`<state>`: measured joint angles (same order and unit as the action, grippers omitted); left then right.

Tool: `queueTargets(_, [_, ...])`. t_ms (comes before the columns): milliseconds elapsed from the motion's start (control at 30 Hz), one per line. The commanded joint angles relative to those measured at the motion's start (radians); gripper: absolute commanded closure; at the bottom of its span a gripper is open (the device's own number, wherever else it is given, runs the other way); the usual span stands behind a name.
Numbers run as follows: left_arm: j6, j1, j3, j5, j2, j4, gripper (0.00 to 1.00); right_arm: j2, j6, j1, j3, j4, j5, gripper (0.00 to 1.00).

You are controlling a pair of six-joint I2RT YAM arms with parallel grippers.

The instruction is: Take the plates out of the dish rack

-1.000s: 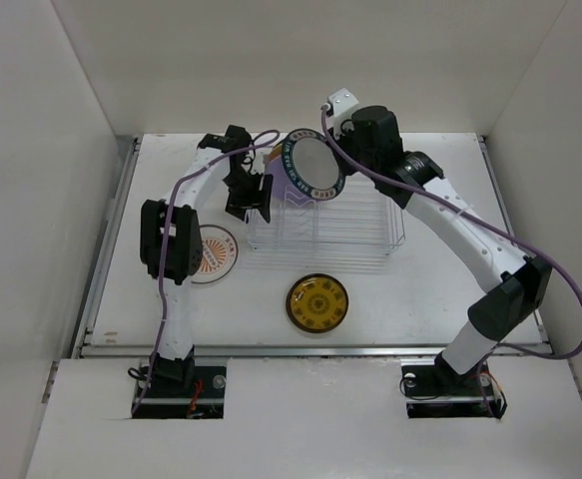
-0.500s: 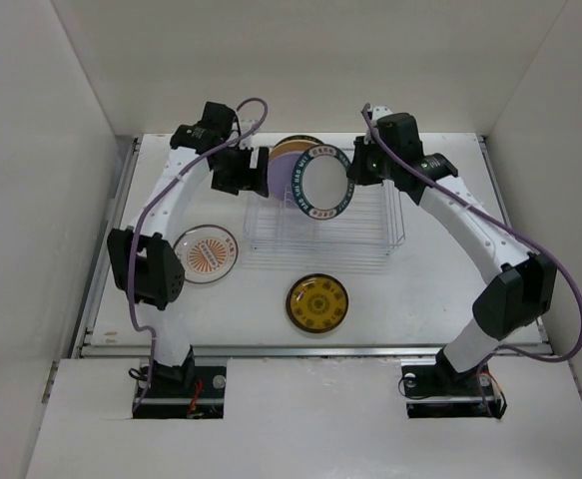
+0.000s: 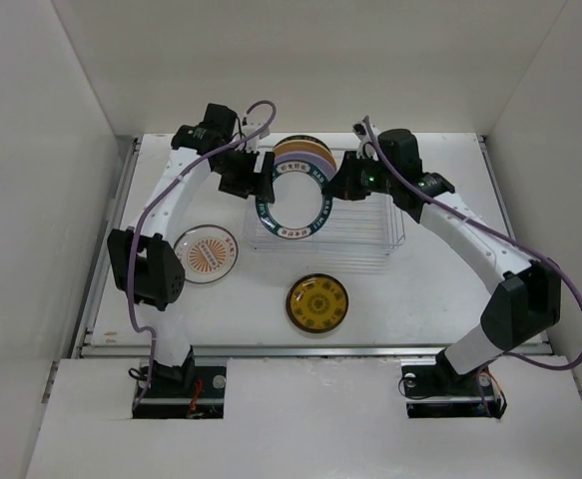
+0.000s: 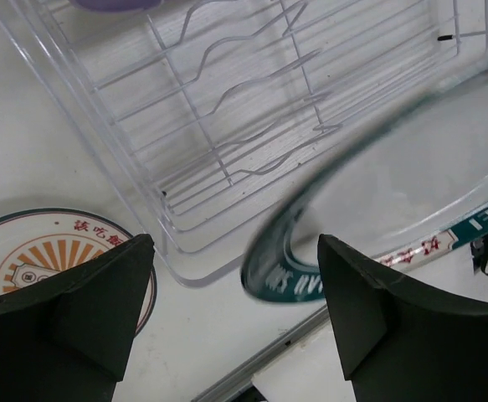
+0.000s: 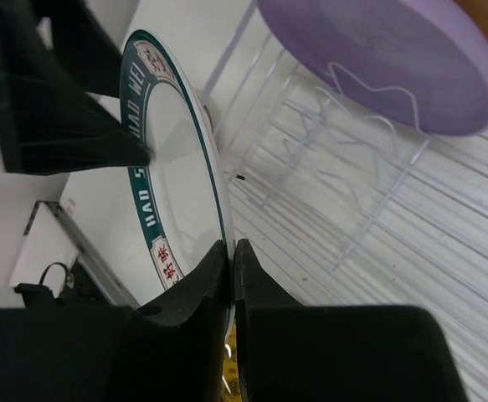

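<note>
White worktop (image 3: 420, 289), wire rack (image 3: 360, 225) at back centre, lilac plate (image 3: 305, 161) upright at rack's far end, teal-rim plate (image 3: 292, 200) tilted over rack's left side, rim pinched by right gripper (image 5: 229, 251), left gripper (image 4: 235, 243) wide open beside it, sunburst plate (image 3: 208, 253) and brown plate (image 3: 316, 302) flat on worktop

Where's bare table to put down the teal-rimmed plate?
Widest bare table lies right of the brown plate, in front of the rack. A narrower gap sits between it and the sunburst plate. The rack's left end is crowded by the left gripper and right gripper.
</note>
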<state>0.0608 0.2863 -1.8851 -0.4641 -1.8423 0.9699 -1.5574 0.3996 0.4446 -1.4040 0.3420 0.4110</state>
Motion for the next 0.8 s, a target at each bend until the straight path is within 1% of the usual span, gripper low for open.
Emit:
queueTargets(0, [0.028, 0.004, -0.006, -0.073, 0.000, 0.015, 0.24, 0.056, 0.036, 0.002, 0.011, -0.176, 0.132, 1.00])
queueTargets(67, [0.028, 0.004, -0.006, -0.097, 0.000, 0.015, 0.24, 0.056, 0.045, 0.002, 0.023, -0.199, 0.163, 1.00])
queueTargets(133, [0.039, 0.004, -0.017, -0.139, 0.000, 0.015, 0.28, 0.056, 0.045, 0.002, 0.034, -0.224, 0.213, 1.00])
queueTargets(167, [0.053, 0.004, -0.017, -0.195, 0.000, 0.024, 0.41, 0.056, 0.045, 0.002, 0.034, -0.224, 0.213, 1.00])
queueTargets(200, [0.063, 0.004, -0.017, -0.226, 0.011, 0.036, 0.55, 0.045, 0.045, 0.002, 0.034, -0.224, 0.222, 1.00])
queueTargets(233, [0.076, 0.004, -0.017, -0.254, 0.011, 0.046, 0.72, 0.045, 0.045, 0.002, 0.034, -0.224, 0.222, 1.00])
queueTargets(267, [0.097, 0.004, -0.017, -0.274, 0.020, 0.056, 0.85, 0.045, 0.045, 0.002, 0.034, -0.236, 0.222, 1.00])
queueTargets(300, [0.111, 0.004, -0.017, -0.306, 0.020, 0.088, 1.00, 0.045, 0.045, 0.002, 0.034, -0.236, 0.232, 1.00])
queueTargets(367, [0.134, -0.009, 0.003, -0.362, 0.020, 0.124, 1.00, 0.036, 0.045, 0.002, 0.025, -0.247, 0.242, 1.00])
queueTargets(400, [0.160, -0.034, 0.003, -0.442, 0.009, 0.159, 1.00, 0.036, 0.045, 0.002, 0.025, -0.247, 0.242, 1.00])
queueTargets(433, [0.160, -0.054, 0.003, -0.485, 0.009, 0.173, 1.00, 0.036, 0.045, 0.002, 0.025, -0.247, 0.242, 1.00])
queueTargets(533, [0.174, -0.128, 0.014, -0.577, 0.023, 0.207, 1.00, 0.013, 0.045, 0.002, 0.016, -0.238, 0.242, 1.00])
queueTargets(567, [0.174, -0.147, 0.014, -0.587, 0.023, 0.207, 1.00, 0.013, 0.045, 0.002, 0.007, -0.238, 0.256, 1.00])
queueTargets(600, [0.191, -0.163, 0.014, -0.587, 0.035, 0.226, 1.00, -0.012, 0.045, 0.002, 0.007, -0.238, 0.265, 0.95])
queueTargets(633, [0.207, -0.191, 0.014, -0.587, 0.047, 0.263, 1.00, -0.026, 0.045, 0.002, -0.009, -0.229, 0.275, 0.74])
queueTargets(700, [0.253, -0.219, 0.004, -0.587, 0.058, 0.302, 1.00, -0.067, 0.045, 0.002, -0.045, -0.218, 0.296, 0.53])
queueTargets(733, [0.266, -0.257, 0.004, -0.587, 0.072, 0.318, 1.00, -0.079, 0.045, 0.002, -0.061, -0.204, 0.307, 0.37])
queueTargets(767, [0.266, -0.281, 0.018, -0.608, 0.072, 0.331, 1.00, -0.088, 0.045, 0.011, -0.076, -0.204, 0.307, 0.30])
